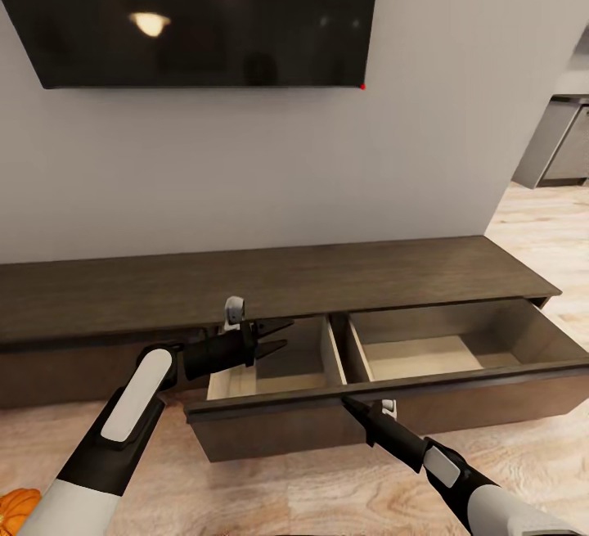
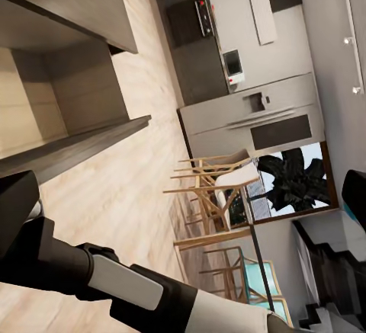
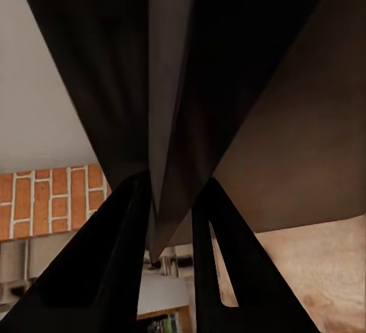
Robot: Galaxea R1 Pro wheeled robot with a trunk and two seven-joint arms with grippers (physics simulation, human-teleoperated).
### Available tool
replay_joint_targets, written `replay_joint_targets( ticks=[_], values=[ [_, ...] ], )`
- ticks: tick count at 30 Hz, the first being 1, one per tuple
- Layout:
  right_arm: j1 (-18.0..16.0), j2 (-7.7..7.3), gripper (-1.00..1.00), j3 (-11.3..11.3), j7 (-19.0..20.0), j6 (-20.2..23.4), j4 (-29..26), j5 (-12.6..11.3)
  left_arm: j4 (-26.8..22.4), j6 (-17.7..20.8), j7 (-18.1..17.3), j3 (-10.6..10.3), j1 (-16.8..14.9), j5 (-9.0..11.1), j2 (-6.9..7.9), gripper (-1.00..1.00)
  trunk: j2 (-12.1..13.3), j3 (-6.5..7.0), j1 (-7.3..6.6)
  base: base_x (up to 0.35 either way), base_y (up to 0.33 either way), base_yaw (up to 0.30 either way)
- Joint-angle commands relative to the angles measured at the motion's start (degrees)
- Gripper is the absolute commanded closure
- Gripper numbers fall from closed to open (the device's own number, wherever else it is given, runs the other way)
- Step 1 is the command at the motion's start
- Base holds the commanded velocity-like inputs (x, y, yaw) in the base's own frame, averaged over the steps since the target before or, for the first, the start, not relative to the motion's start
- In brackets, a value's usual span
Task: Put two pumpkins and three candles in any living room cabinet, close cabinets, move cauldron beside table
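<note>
The cabinet point(image 1: 270, 278) is a long low dark-brown unit under the wall TV, with one wide drawer point(image 1: 458, 405) pulled out. The drawer's two pale wood compartments look empty. My left gripper point(image 1: 275, 337) hovers open and empty over the left compartment point(image 1: 294, 368). At the top edge of the drawer front, my right gripper point(image 1: 350, 403) has its fingers point(image 3: 99, 272) pinched on either side of the thin panel edge point(image 3: 164, 81). One orange pumpkin point(image 1: 16, 507) lies on the floor by my left forearm. The candles, the cauldron and the table are out of view.
A dark TV point(image 1: 196, 12) hangs on the grey wall above the unit. The pale wood floor point(image 1: 540, 225) continues past the wall's right end towards the kitchen cupboards point(image 1: 564, 151). In the left wrist view there are dining chairs point(image 2: 217, 196) and kitchen appliances point(image 2: 252, 116).
</note>
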Motion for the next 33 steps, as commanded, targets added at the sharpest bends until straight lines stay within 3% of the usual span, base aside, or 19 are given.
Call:
replay_joint_targets(
  ticks=[1,12,13,33],
  values=[
    [0.04,1.49,1.00,4.01,0.16,0.24,0.19,1.06,0.03,0.01,-0.59,-0.05,-0.05,-0.54,0.03,-1.00,-0.02,-0.06,-0.02,-0.120,0.000,0.000],
    [0.04,1.51,1.00,4.01,0.20,0.24,0.19,1.06,0.03,0.01,-0.59,-0.05,-0.05,-0.54,0.03,-1.00,-0.02,-0.06,-0.02,-0.038,0.000,0.000],
    [0.04,1.51,-1.00,4.01,0.18,0.24,0.19,1.06,0.03,0.02,-0.59,-0.05,-0.05,-0.54,0.03,-1.00,-0.02,-0.06,-0.02,0.000,0.000,0.000],
    [0.04,1.52,-1.00,4.10,-0.01,0.24,0.19,1.06,0.03,0.02,-0.59,-0.05,-0.05,-0.54,0.03,-1.00,-0.02,-0.06,-0.02,-0.037,0.000,0.000]
  ],
)
